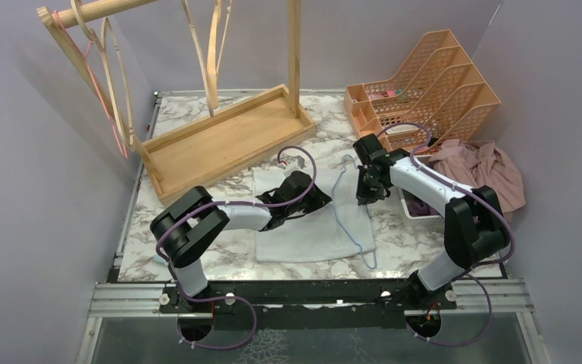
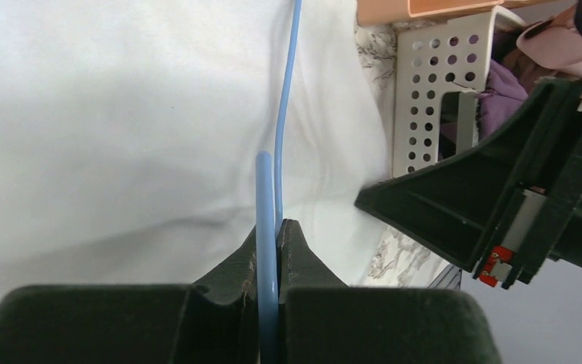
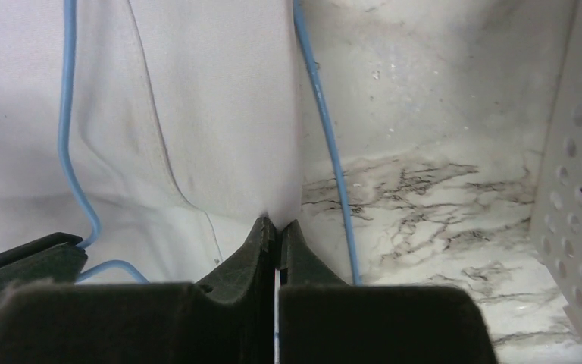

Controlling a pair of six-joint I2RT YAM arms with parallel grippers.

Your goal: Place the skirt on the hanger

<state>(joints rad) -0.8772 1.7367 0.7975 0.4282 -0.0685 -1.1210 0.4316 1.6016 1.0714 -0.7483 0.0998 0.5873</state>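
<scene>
The white skirt (image 1: 303, 227) lies flat on the marble table, and a thin blue wire hanger (image 1: 358, 231) rests across its right side. My left gripper (image 1: 323, 199) is over the skirt's upper middle, shut on the hanger (image 2: 267, 197), whose wire runs between its jaws over the skirt (image 2: 121, 114). My right gripper (image 1: 365, 199) is at the skirt's upper right edge. It (image 3: 276, 226) is shut on a pinch of the skirt (image 3: 212, 114), with the hanger (image 3: 326, 136) wire passing just right of its tips. The two grippers are close together.
A wooden rack (image 1: 220, 140) with wooden hangers stands at the back left. An orange file organiser (image 1: 424, 83) is at the back right, with pink clothes (image 1: 485, 171) in front of it. A white perforated basket (image 1: 413, 206) sits right beside the right gripper.
</scene>
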